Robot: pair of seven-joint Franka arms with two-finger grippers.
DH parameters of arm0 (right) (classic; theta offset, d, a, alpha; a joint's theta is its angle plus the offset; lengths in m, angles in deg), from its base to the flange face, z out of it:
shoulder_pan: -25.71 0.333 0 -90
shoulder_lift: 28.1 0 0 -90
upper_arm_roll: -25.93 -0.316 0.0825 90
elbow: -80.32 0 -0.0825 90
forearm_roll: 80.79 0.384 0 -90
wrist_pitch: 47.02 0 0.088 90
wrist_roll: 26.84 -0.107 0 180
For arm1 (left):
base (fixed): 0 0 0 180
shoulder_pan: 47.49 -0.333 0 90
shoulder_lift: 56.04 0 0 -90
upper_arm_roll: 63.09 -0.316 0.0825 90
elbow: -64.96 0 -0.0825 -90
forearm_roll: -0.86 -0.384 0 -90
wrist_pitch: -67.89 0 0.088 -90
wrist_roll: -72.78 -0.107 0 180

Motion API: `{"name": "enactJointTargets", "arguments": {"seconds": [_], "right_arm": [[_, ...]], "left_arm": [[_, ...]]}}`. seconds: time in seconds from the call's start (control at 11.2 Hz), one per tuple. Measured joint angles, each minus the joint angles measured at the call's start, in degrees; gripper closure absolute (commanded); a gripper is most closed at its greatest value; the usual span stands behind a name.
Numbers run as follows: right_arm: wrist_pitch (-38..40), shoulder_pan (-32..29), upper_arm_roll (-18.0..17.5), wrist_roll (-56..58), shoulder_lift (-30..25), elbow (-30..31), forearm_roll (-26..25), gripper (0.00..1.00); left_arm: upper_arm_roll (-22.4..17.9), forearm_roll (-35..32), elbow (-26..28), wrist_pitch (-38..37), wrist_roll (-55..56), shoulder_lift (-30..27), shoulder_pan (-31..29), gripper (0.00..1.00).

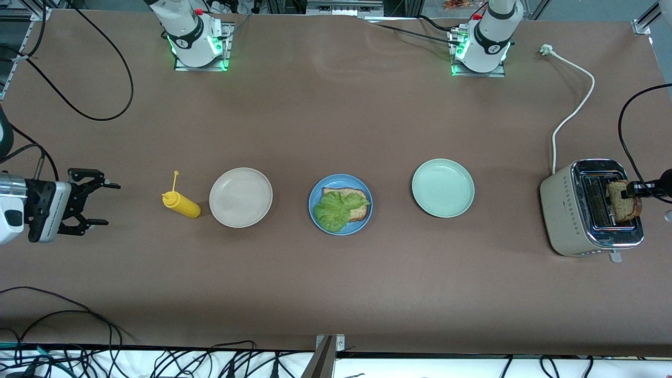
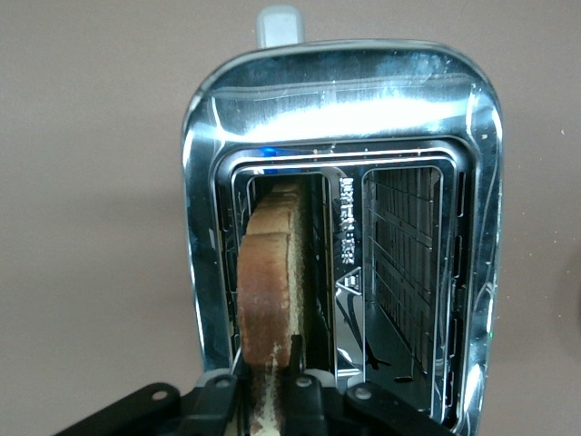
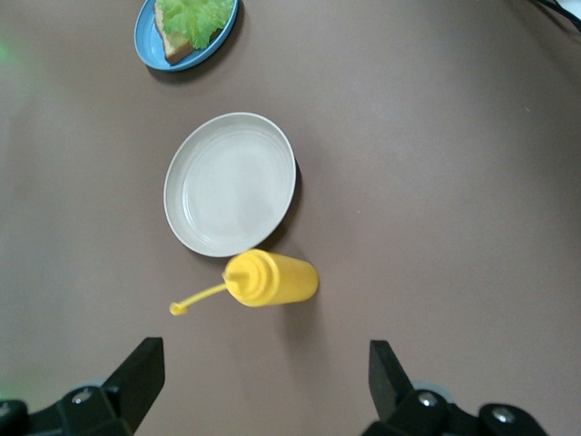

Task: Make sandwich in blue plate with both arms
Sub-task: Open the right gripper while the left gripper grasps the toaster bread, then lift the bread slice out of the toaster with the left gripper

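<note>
Sandwich: half built; one bread slice (image 1: 353, 206) lies in the blue plate (image 1: 315, 195) with the lettuce leaf (image 1: 335, 209) on top of it.
Blue plate: you'll find it mid-surface, between the beige plate (image 1: 241, 197) and the pale green plate (image 1: 443, 188).
Second slice (image 2: 270, 277): it stands on edge in one slot of the toaster (image 1: 563, 206) at the left arm's end of the surface, its top sticking up out of the slot.
Left gripper (image 1: 633, 189): over the toaster, fingers pinched onto the top edge of that second slice; in the left wrist view the crust sits right between them.
Right gripper (image 1: 92, 203): moving with jaws spread wide and holding nothing, over bare surface at the right arm's end, near the yellow squeeze bottle (image 1: 181, 204).
Step in hand: by my reading, fetching the top slice from the toaster.
Next move: you'd want a straight lift so the slice clears the slot walls, then a carry over the pale green plate to the blue plate.
Placing: lower the slice flat onto the lettuce, squared with the slice beneath.
Watch: the hold is on a thin edge, so the slice may swing or slip.
</note>
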Motion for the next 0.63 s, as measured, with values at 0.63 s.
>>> {"name": "enactJointTargets", "arguments": {"seconds": [0.63], "right_arm": [[1.88,14.35,11.21,-32.89,-9.11,-0.04,-0.58,0.0]], "left_arm": [[-0.66,0.0,-2.15,-0.78,-0.01,-1.75,0.62,1.0]]}}
